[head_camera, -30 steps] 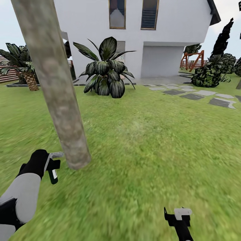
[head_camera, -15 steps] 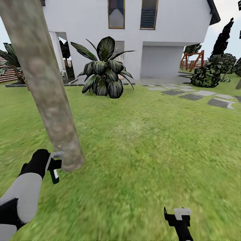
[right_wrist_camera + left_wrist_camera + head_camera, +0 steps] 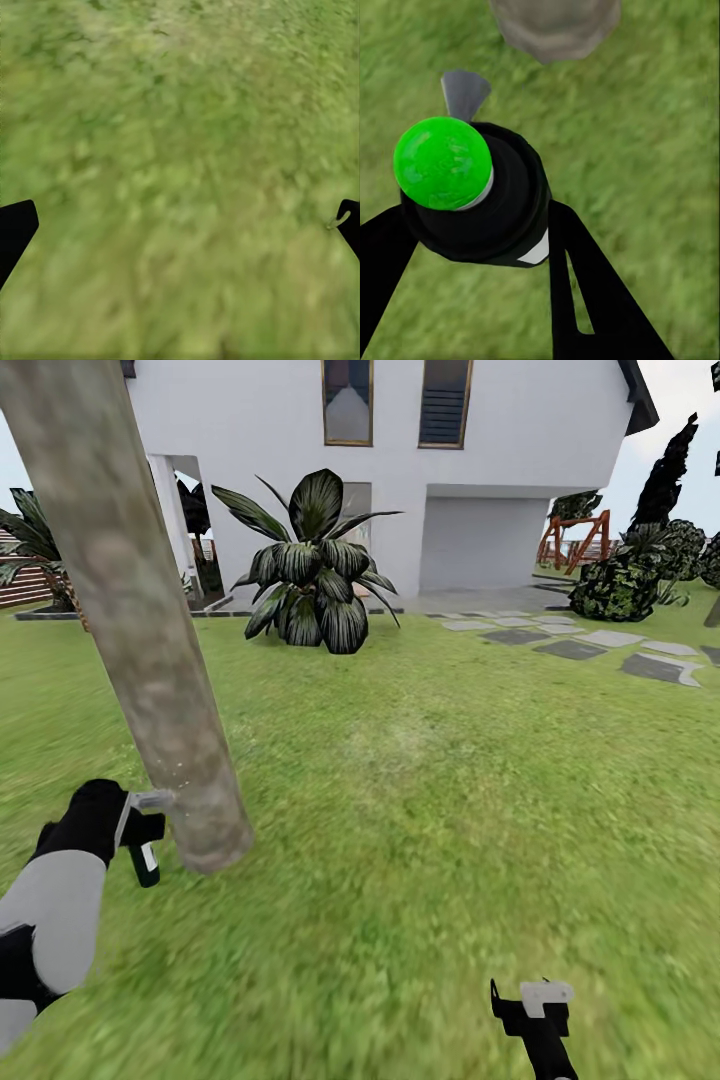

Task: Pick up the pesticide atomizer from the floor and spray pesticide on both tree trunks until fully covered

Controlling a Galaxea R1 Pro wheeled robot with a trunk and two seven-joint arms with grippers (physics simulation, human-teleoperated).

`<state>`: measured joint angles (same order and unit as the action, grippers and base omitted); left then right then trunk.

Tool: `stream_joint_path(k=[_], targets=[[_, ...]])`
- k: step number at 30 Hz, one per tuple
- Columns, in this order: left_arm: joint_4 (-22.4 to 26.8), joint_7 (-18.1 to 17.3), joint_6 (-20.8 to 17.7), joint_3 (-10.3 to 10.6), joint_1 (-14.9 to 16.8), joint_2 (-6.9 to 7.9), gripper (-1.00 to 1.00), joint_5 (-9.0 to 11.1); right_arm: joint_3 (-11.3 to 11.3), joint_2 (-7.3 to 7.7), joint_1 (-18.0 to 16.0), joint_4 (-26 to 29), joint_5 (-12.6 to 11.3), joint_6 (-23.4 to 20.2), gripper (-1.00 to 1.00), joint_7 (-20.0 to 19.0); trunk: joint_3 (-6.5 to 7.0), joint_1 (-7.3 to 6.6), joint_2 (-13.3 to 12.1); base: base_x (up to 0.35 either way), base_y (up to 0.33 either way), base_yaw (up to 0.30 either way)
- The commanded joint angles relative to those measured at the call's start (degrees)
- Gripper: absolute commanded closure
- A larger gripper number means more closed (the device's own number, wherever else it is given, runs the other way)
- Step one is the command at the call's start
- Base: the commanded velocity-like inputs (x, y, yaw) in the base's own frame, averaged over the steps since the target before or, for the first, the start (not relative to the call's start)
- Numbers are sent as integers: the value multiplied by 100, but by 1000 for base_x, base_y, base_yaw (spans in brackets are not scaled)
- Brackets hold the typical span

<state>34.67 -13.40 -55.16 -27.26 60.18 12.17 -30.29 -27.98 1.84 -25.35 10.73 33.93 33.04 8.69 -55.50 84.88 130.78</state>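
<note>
The left gripper [image 3: 140, 830] is clamped round the pesticide atomizer [image 3: 146, 860] beside the tree trunk [image 3: 150, 660] base; it looks a light, stiff, smooth plastic bottle, best pinched at its body, while the right gripper [image 3: 530, 1000] hangs spread wide over the grass [image 3: 450, 810].

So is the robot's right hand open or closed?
Open. In the right wrist view the right gripper's two dark fingertips sit far apart, with just grass between them.
</note>
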Motion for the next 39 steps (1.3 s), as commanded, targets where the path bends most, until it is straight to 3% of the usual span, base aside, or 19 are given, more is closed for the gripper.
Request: stream_joint_path(k=[1,3,5,6,7,11,12,15,16,19,25,39], targets=[[7,-104,-21,55,12,-164,100,-104,-24,0,-5,-10,61,18,-100,37,-5,-1,2,0,0,0],[12,-211,-51,230,72,-324,100,-118,-24,0,-5,-10,61,18,-100,37,-5,-1,2,0,0,0],[13,-260,-118,312,170,-300,100,-121,-24,1,-5,-10,61,19,-100,37,-5,-1,2,0,0,0],[14,-280,-147,336,218,-155,100,-119,-24,1,-5,-10,61,19,-100,37,-5,-1,2,0,0,0],[11,-330,-161,344,238,93,100,-108,-24,-1,-5,-10,61,19,-100,37,-5,-1,2,0,0,0],[6,-890,-154,395,254,555,100,-157,-24,0,-5,-10,61,19,-100,37,-5,-1,2,0,0,0],[6,-962,-155,550,251,599,100,-160,-24,0,-5,-10,61,19,-100,37,-5,-1,2,0,0,0],[5,-1012,-162,889,236,606,100,-145,-24,1,-5,-10,61,19,-100,37,-5,-1,2,0,0,0],[5,-1022,-169,963,249,523,100,-125,-24,-2,-5,-10,61,19,-100,37,-5,-1,2,0,0,0],[12,-1024,-170,983,261,356,100,-114,-24,-8,-5,-10,61,19,-100,37,-5,-1,2,0,0,126],[9,-1024,-170,984,405,546,100,-124,-24,-8,-5,-10,61,19,-100,37,-5,-1,2,0,0,264],[14,-1017,-206,977,439,480,100,-124,-24,-4,-5,-10,61,19,-100,37,-5,-1,2,0,-176,19]])
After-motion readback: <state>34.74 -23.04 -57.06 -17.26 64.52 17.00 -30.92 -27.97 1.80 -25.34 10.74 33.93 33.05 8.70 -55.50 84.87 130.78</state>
